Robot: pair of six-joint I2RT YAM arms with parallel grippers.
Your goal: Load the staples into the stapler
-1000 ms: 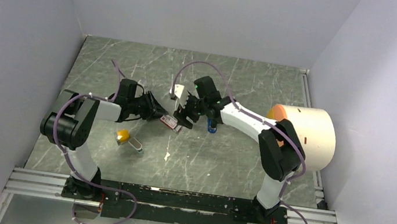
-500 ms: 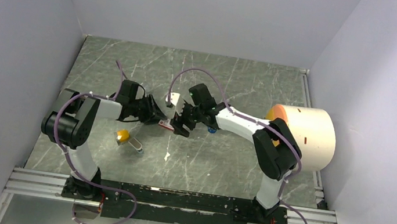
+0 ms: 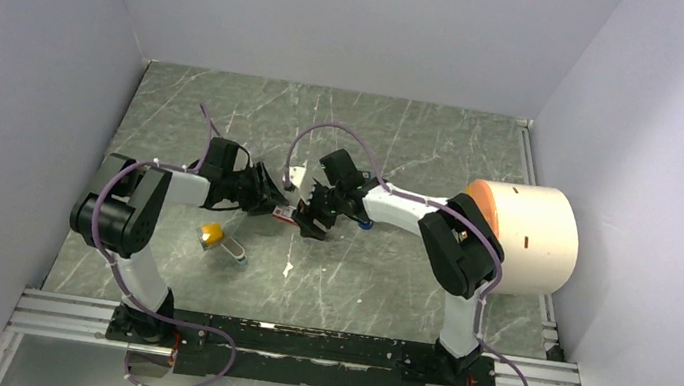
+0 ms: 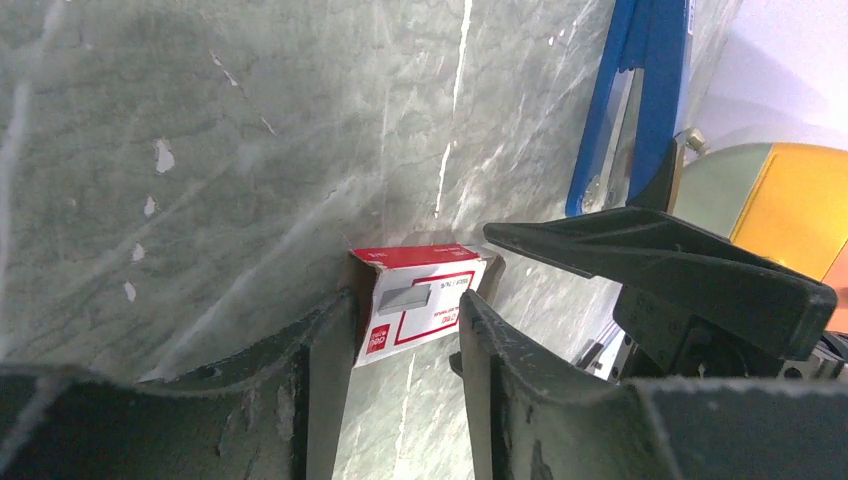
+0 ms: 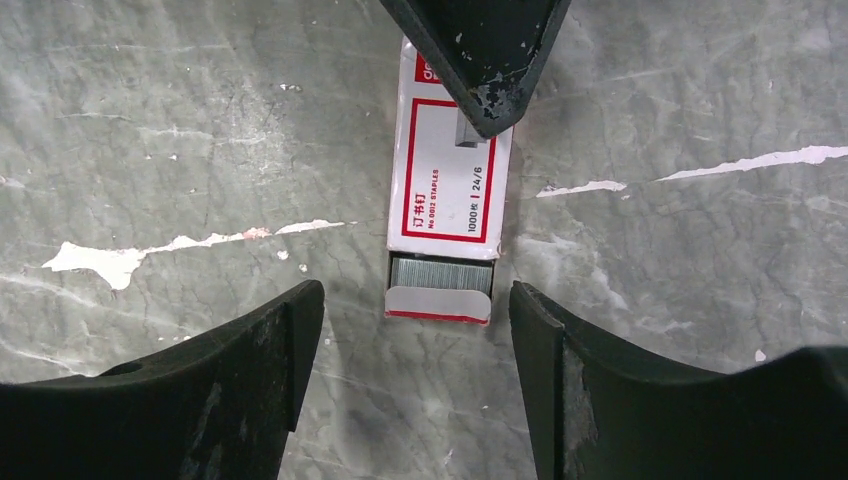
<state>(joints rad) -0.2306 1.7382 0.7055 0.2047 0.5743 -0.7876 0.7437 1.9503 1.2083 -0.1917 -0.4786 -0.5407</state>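
The red-and-white staple box [image 5: 445,190] lies flat on the marble table. Its grey tray flap [image 5: 438,303] is slid partly out, baring a silvery block of staples [image 5: 440,273]. My left gripper [image 4: 405,300] has its fingers against the box [image 4: 420,300] on both sides, and one finger [image 5: 480,50] overlaps the box's far end. My right gripper [image 5: 412,295] is open, with its fingers either side of the tray end and not touching it. The blue stapler [image 4: 640,100] lies beyond the box, mostly hidden under the right arm in the top view [image 3: 366,223].
A small orange-yellow block [image 3: 210,232] and a small grey item [image 3: 233,254] lie in front of the left arm. A large cream roll with an orange end [image 3: 524,237] stands at the right. Walls close in the table on three sides.
My right gripper has moved down, closing in on the tray end of the box. The left gripper and the box have barely moved.
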